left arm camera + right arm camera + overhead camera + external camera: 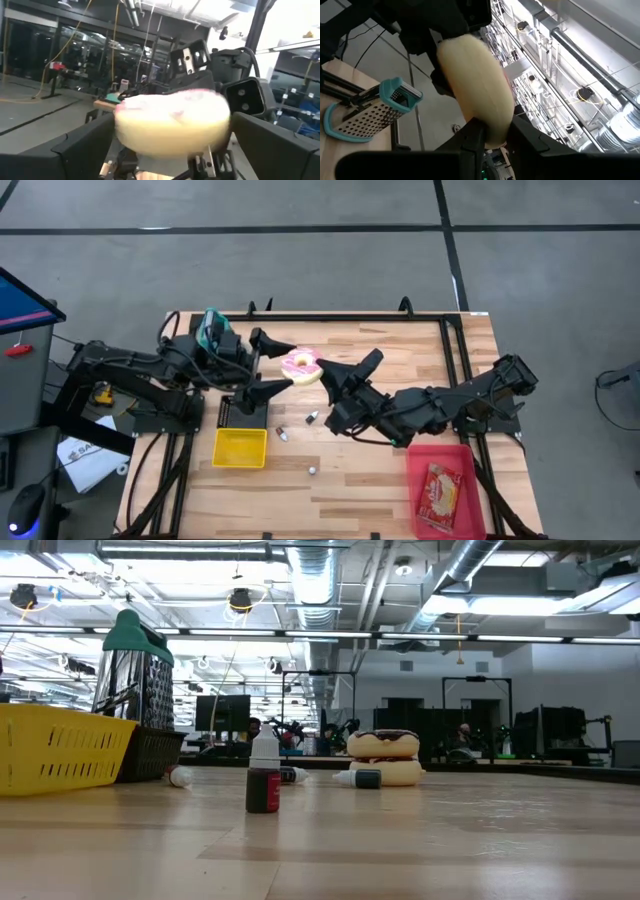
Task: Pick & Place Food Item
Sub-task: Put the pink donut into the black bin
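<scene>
Lying in red bin point(416, 465): snack packet point(440, 492).

I see a light wooden plank surface point(380, 485) with dark metal rails along its edges; a yellow basket point(240, 448) sits on it toward the front left, with a small black mesh container point(228, 411) just behind it; a metal box grater with a teal handle point(212, 328) stands at the back left; three small bottles are scattered mid-surface, one point(282, 435) beside the basket, one point(312, 418) further right, one point(313, 469) nearer the front; a red bin point(478, 510) holding a snack packet point(441, 491) sits front right.
</scene>
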Tool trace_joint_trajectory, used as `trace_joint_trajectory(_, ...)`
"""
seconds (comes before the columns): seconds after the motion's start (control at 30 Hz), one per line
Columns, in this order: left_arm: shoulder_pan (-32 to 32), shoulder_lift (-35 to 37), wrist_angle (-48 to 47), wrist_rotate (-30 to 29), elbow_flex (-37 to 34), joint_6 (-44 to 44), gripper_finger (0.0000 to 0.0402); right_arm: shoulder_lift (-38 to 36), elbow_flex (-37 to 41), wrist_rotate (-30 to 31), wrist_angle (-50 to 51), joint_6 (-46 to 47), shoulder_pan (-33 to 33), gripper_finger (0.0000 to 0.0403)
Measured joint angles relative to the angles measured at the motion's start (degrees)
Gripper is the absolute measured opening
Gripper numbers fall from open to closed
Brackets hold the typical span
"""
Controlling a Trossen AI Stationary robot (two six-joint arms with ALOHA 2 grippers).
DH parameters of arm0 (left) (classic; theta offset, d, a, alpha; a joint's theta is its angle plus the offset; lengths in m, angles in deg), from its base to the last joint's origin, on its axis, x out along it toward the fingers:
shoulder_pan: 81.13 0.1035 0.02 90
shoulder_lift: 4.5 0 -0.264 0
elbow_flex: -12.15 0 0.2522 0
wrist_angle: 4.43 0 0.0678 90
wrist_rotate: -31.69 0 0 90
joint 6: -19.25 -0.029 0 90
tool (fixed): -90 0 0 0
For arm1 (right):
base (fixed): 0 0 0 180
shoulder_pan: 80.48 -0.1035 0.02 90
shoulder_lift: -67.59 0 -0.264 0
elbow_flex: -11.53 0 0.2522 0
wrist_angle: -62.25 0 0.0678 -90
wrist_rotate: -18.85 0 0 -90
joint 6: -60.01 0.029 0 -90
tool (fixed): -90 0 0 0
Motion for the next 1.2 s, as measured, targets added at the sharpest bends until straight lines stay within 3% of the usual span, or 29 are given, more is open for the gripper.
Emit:
trace_joint_trajectory(0.33, 0.0, -0.2, 0.5, 2.3, 0.7, 1.2, 0.0376, 0.0, 0.0, -0.1, 0.0, 0.9, 0.0, 0.0065)
trace_joint_trajectory(0.83, 0.0, -0.2, -1.3, 2.2, 0.7, 2.5, 0.0264, 0.0, 0.0, -0.1, 0.0, 1.1, 0.0, 0.0065)
trace_joint_trajectory(1.2, 0.0, 1.6, -2.7, 2.1, 0.5, 2.4, 0.0221, 0.0, 0.0, 0.0, 0.0, 0.8, -1.2, 0.0065)
